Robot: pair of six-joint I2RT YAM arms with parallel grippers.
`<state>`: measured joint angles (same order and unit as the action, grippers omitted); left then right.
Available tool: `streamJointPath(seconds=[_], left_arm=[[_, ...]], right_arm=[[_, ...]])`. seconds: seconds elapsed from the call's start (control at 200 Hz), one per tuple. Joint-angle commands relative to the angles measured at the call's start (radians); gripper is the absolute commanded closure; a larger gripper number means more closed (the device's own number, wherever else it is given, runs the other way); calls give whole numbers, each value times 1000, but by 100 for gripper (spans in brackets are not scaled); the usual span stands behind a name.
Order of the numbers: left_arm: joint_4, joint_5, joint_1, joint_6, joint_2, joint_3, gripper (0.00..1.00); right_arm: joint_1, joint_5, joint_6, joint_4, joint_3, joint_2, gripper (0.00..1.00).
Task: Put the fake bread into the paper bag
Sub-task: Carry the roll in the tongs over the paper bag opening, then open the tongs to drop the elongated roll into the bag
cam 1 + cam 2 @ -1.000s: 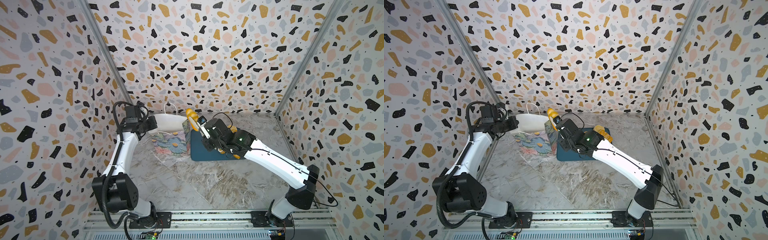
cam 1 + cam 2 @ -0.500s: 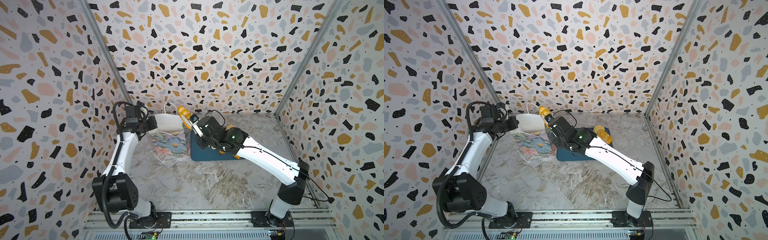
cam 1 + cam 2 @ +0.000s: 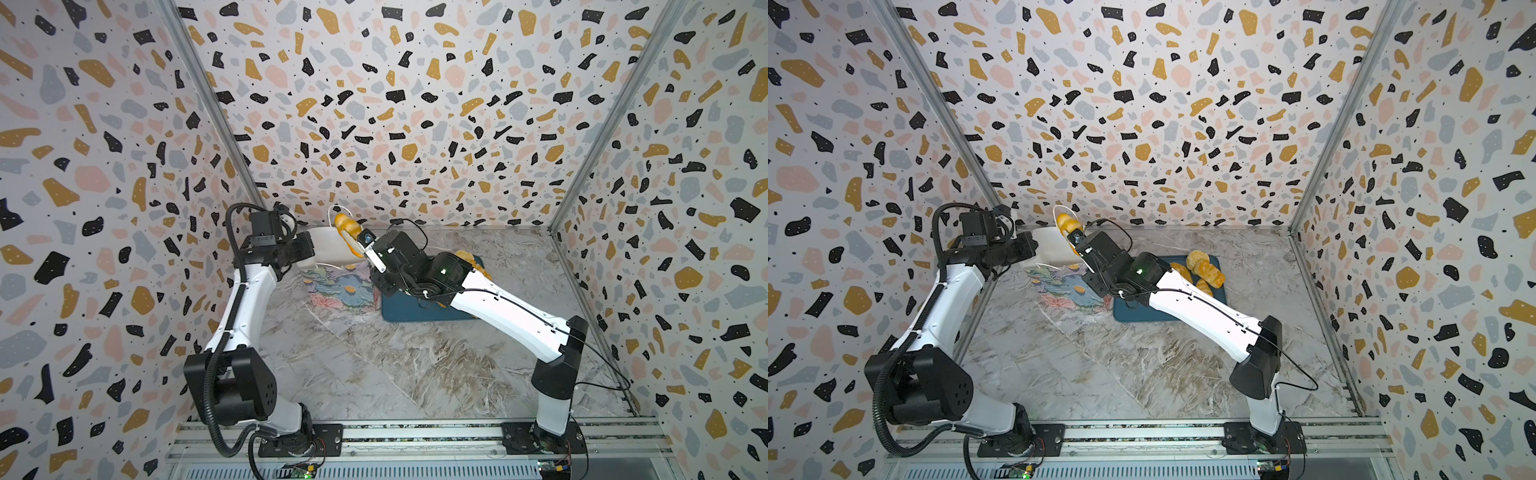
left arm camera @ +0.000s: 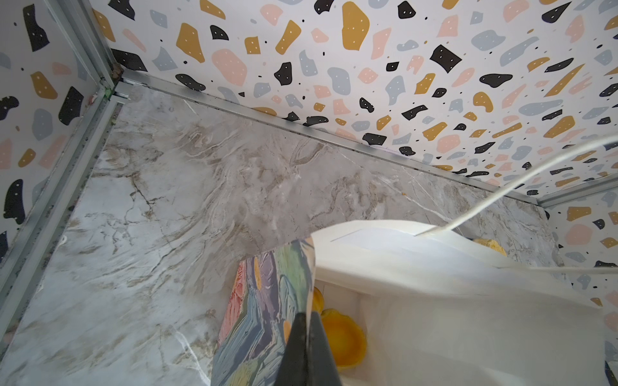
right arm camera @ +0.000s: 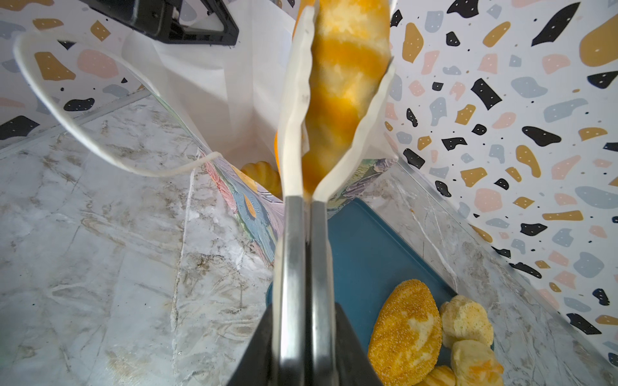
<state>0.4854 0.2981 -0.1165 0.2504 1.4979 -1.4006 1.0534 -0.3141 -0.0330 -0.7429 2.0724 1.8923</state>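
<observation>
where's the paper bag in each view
top view: paper bag at the back, between the arms, left of the blue tray
top view: paper bag in the same place, left of the tray
left wrist: paper bag close up, white inside showing, rim pinched by the left gripper
right wrist: paper bag just beyond the striped roll in the right gripper
shared landmark: its white cord handle

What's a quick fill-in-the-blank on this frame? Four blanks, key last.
1. The left gripper is shut on the paper bag, holding its mouth ____.
2. The right gripper is shut on a roll with orange and pale ____.
3. A yellow shell bun lies ____ the bag.
4. The seeded loaf rests on the dark ____ tray.
Missing: open; stripes; inside; blue.
</observation>
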Motion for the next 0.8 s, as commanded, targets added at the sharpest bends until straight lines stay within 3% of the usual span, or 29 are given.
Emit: streamJointPath(seconds=[0.0,0.561,0.796], left_arm=[[-6,13,1,3,-19,18,100],[-7,17,1,3,-20,20,100],[-8,18,1,4,-19,20,100]], right_arm=[[5,10,20,31,59,-15,76],[5,43,47,108,58,46,66],[4,45,47,111,53,57,51]])
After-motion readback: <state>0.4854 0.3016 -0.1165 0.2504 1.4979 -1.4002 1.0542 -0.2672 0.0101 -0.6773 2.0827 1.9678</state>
